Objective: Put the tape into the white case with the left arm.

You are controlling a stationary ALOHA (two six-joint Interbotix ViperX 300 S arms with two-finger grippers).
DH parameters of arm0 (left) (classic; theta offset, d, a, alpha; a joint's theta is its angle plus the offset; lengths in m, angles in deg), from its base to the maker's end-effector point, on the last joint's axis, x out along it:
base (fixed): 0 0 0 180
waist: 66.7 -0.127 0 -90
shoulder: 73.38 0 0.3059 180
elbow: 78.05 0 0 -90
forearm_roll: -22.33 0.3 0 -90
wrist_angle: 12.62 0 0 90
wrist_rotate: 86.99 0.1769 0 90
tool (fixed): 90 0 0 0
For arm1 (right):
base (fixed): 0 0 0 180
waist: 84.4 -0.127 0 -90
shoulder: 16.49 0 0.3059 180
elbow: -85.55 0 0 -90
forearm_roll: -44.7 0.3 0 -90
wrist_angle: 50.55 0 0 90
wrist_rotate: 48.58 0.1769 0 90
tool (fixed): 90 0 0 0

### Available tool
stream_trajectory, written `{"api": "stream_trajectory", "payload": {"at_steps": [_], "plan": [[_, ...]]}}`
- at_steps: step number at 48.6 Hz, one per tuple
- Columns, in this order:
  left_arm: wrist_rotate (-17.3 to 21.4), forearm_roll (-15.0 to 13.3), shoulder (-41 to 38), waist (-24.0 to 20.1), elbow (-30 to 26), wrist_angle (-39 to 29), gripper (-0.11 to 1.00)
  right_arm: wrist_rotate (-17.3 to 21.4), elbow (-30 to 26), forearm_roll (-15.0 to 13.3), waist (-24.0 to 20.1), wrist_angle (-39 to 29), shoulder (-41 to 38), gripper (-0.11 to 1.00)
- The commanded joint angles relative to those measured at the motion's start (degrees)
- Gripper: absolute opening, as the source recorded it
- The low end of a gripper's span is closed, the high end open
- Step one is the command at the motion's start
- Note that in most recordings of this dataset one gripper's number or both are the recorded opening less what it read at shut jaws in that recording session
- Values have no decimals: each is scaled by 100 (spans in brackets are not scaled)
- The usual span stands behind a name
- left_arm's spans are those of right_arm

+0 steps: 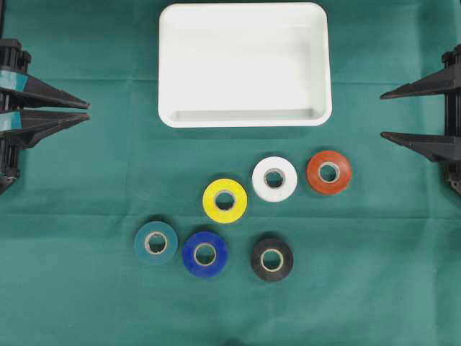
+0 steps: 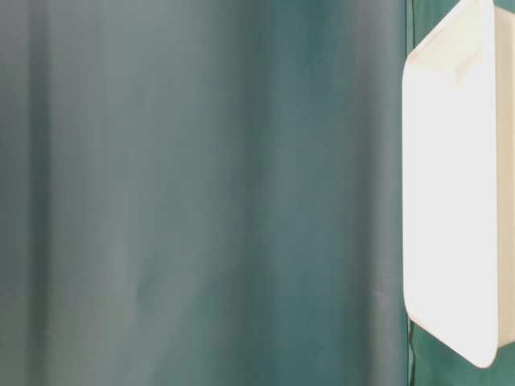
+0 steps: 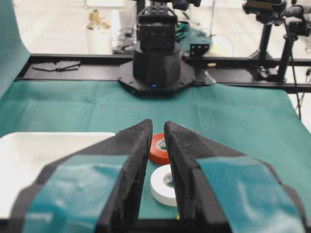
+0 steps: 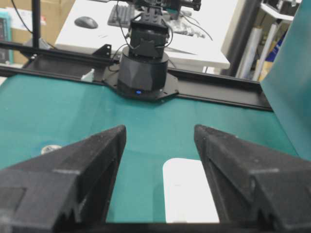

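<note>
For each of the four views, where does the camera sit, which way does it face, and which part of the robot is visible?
Overhead: above the table, looking straight down; left gripper and right gripper at the edges.
Table-level: low, facing the green cloth; no robot part visible.
Left wrist: on the left arm, facing the opposite arm's base between its nearly closed fingers.
Right wrist: on the right arm, looking between its spread fingers.
Shared: all four show the white case.

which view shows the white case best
The overhead exterior view: the white case is seen whole there, rim and bare floor, above the six tape rolls. The table-level view catches only part of it, turned sideways at the right edge. Each wrist view catches only part of it, low in the frame beside or between the hand's fingers.
</note>
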Motion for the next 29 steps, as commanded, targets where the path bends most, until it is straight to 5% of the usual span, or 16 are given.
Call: {"api": "stream_trajectory", "payload": {"at_steps": [1,8,13,29], "plan": [[-26,-132,-132,53,-18,79,24,53,9,0,44,35,-53,24],[-53,-141,-237,62,-79,70,3,70,149,0,44,18,-53,2],[-88,-141,-281,62,-105,70,1,70,193,9,53,44,-44,-8],[-53,-132,-308,448,-229,70,2,70,264,9,70,9,149,-9]]}}
